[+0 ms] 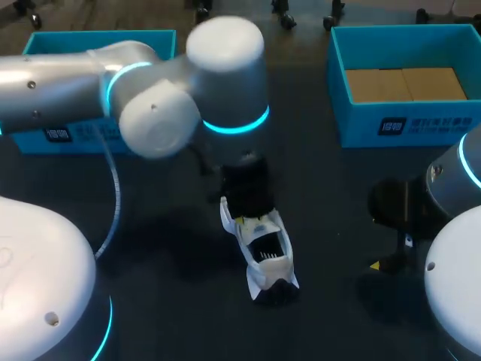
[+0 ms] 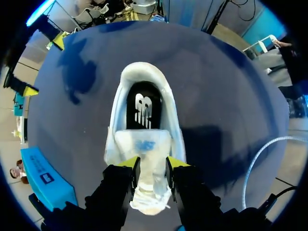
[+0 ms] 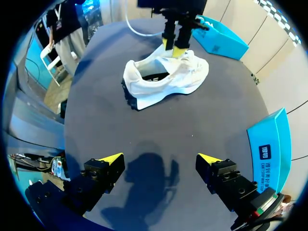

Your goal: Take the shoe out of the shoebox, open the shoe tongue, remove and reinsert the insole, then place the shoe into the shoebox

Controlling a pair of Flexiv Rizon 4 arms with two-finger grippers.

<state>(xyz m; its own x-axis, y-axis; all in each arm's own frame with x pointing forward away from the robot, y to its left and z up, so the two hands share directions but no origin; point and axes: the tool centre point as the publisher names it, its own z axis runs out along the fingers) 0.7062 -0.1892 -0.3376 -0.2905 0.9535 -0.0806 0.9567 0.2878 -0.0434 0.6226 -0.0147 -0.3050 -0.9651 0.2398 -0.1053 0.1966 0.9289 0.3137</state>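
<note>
Shoe (image 1: 267, 252) is out of its box, sitting on its sole mid-table (image 1: 331, 195), well apart from the right blue box (image 1: 406, 128) and the left blue box (image 1: 68, 135). Left end effector (image 2: 153, 166) pinches the tongue (image 2: 143, 144) from both sides, likely to pull it back and widen the opening so the dark insole (image 2: 143, 110) can be reached. Right end effector (image 3: 161, 158) is spread wide over bare table, well apart from the shoe, probably waiting to go for the insole
</note>
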